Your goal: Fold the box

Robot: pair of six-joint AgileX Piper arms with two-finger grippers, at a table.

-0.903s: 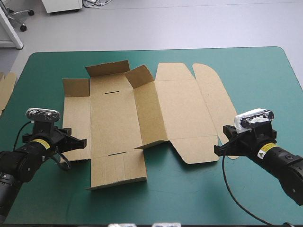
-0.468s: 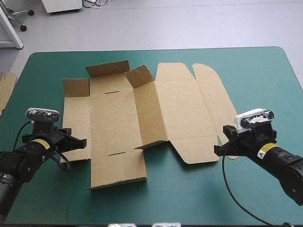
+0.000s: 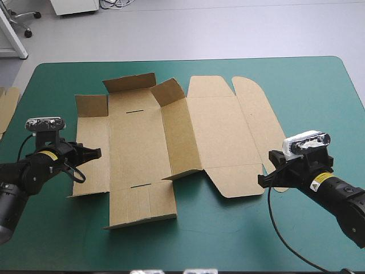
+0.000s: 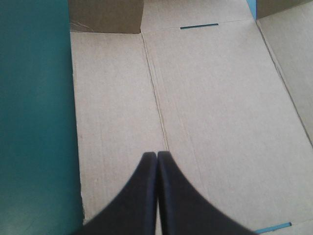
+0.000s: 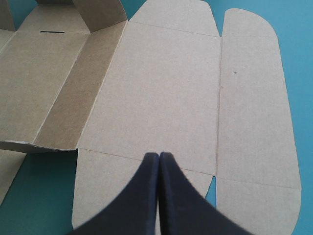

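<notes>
The brown box (image 3: pixel 142 142) lies as a cut sheet on the teal-green cover, its base to the left and its lid panel (image 3: pixel 219 131) flat to the right. Two far flaps (image 3: pixel 130 83) stand raised. The wall between base and lid (image 3: pixel 181 140) tilts up a little. My left gripper (image 3: pixel 97 153) is shut, over the box's left side panel (image 4: pixel 117 98). In the left wrist view its tips (image 4: pixel 157 155) meet over the board. My right gripper (image 3: pixel 263 181) is shut too, at the lid's near right corner. Its tips (image 5: pixel 159 155) sit above the lid's near flap (image 5: pixel 112 186).
A strip of more brown board (image 3: pixel 7 105) shows at the table's left edge. Bare teal-green cover (image 3: pixel 228 240) runs along the near side and to the right of the lid's rounded flap (image 3: pixel 259 108). A near flap (image 3: pixel 142 205) of the base lies flat.
My left gripper has moved toward the far side along the box's left side panel, whose near corner now shows. The right arm and the box have stayed still.
</notes>
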